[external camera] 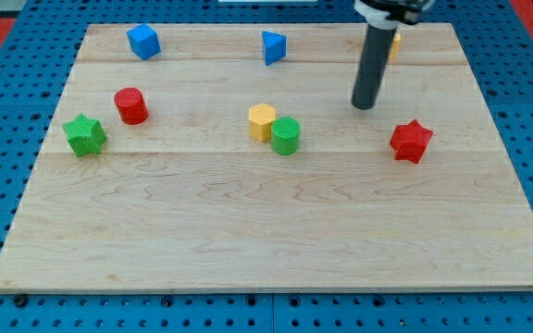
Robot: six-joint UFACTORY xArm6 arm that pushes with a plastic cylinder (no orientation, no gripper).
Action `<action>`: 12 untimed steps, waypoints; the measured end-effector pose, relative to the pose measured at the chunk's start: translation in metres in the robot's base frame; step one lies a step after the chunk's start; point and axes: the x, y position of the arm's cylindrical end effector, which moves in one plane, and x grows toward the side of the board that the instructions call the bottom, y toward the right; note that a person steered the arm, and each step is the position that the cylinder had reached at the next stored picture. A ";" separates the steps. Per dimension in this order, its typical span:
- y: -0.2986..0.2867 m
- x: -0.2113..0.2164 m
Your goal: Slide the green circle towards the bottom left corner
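Note:
The green circle [285, 136] is a short green cylinder near the middle of the wooden board [266, 231]. It touches a yellow hexagon block [262, 121] on its upper left. My tip [365, 104] is at the end of the dark rod, to the right of the green circle and a little above it, well apart from it. The bottom left corner of the board [12, 277] is far from the green circle.
A red star [411, 141] lies right of and below my tip. A green star [84, 135] and a red cylinder [130, 105] sit at the left. A blue cube [143, 42] and a blue triangle [273, 46] are along the top. A yellow block [394, 44] is partly hidden behind the rod.

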 end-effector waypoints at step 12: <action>-0.117 0.110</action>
